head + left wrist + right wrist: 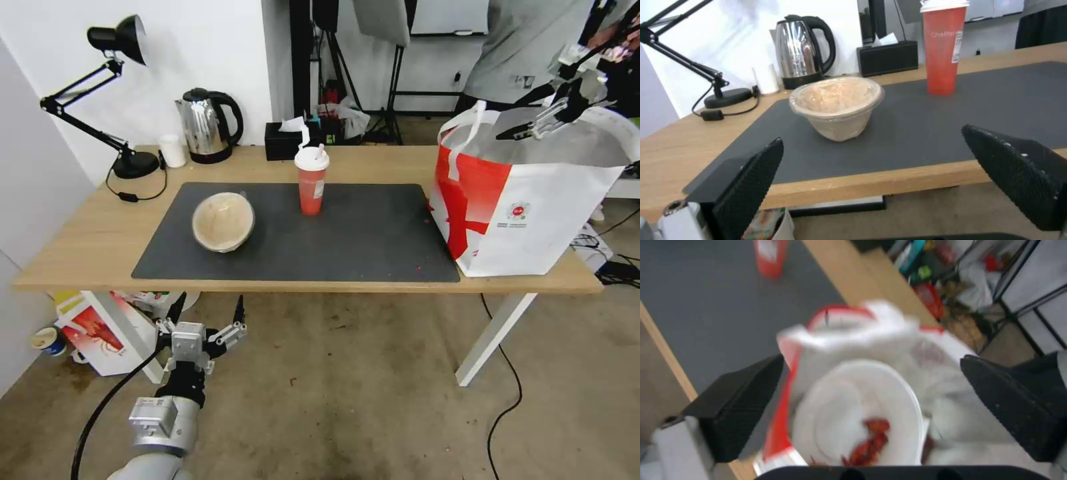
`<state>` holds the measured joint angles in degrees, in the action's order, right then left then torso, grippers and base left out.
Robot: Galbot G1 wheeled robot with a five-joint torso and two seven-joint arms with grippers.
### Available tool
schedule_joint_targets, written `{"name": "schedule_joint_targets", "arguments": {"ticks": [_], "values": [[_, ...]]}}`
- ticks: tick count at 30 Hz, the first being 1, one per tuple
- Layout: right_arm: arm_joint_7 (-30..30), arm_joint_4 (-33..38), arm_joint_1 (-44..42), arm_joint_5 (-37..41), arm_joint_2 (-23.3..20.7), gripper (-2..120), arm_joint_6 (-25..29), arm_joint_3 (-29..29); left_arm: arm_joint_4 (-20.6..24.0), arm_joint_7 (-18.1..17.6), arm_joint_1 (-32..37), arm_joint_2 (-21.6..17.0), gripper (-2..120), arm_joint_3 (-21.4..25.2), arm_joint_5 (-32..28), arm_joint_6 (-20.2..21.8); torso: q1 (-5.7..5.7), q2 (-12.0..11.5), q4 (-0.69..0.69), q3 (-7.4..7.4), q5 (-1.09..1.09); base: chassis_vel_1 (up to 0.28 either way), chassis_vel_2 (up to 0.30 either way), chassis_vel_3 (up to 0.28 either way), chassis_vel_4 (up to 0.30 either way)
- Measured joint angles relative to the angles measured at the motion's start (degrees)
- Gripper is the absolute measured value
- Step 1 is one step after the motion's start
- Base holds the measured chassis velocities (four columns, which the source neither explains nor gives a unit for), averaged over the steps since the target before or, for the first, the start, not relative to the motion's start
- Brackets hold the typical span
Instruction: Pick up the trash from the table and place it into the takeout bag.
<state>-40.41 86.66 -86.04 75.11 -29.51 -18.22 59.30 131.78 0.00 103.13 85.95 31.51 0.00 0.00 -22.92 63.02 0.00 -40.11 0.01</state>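
Observation:
On the table [100, 233], the tan lidded bowl [223, 222] lies on the left part of the dark grey mat [373, 233]. The red drink cup [311, 180] with white lid and straw stands upright at the mat's far middle. The takeout bag [527, 200] stands open at the table's right end. Above its mouth my right gripper [527, 120] hangs open. The right wrist view looks down past the open gripper [871, 363] at the white bowl with red scraps [858, 406] inside the bag [889, 320]. My left gripper [207, 313] is open below the table's front edge, facing the tan bowl [835, 106] and the cup [945, 50].
Along the far edge stand a black desk lamp [123, 160], a small white cup [173, 151], a steel kettle [208, 125] and a black tissue box [285, 140]. A smaller printed bag [100, 333] sits on the floor under the table's left end. Cables run across the floor at right.

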Motion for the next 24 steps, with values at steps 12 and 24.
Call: {"name": "schedule_joint_targets", "arguments": {"ticks": [12, 24], "values": [[19.21, 21.92, 13.71, 14.16, 9.73, 100, 1.61, -2.72, 0.0, 0.0, 0.01, -0.01, 100, 0.0, 0.0, 0.0, 0.01, 0.0, -0.02, 0.01, 0.0, 0.0, 0.0, 0.0, 0.0], [42.49, 41.17, 15.47, 13.8, 23.93, 100, 10.33, -2.81, 0.0, 0.0, 0.0, 0.0, 100, 0.0, 0.0, 0.0, 0.0, 0.01, 0.0, 0.01, -0.03, 0.0, 0.0, 0.0, 0.0]]}}
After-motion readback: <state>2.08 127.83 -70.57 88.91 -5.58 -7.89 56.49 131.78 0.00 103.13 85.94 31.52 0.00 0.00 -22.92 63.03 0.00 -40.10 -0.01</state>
